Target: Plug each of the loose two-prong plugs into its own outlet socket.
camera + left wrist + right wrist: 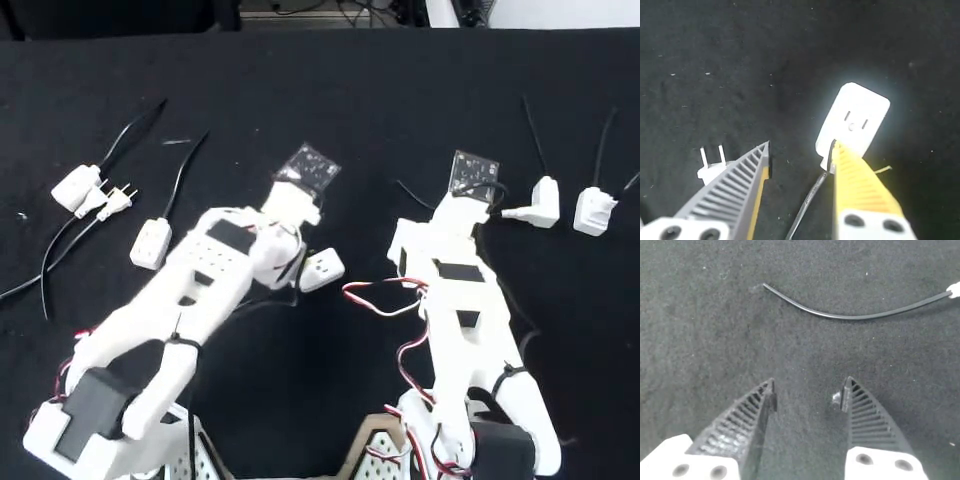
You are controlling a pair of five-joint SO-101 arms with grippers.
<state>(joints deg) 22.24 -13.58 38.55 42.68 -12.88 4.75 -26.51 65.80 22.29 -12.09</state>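
My left gripper (pixel 800 145) is open just above the black cloth. A white outlet socket (pixel 855 117) lies face up just past its yellow finger (pixel 860 185), whose tip overlaps the socket's near edge. A thin black cord (pixel 805 205) runs back between the fingers. Partly hidden behind the grey finger (pixel 735 187) is a white two-prong plug (pixel 710 165). In the high view this socket (pixel 322 268) lies beside the left arm (pixel 215 270). My right gripper (pixel 809 381) is open over bare cloth, with a black cable (pixel 840 315) lying beyond it.
At the table's left lie a white plug-and-socket pair (pixel 75 185), a loose two-prong plug (pixel 115 203) and another socket (pixel 150 243), all corded. Two white sockets, each with a white plug (pixel 540 203) in it, lie to the right of the right arm (pixel 465 290).
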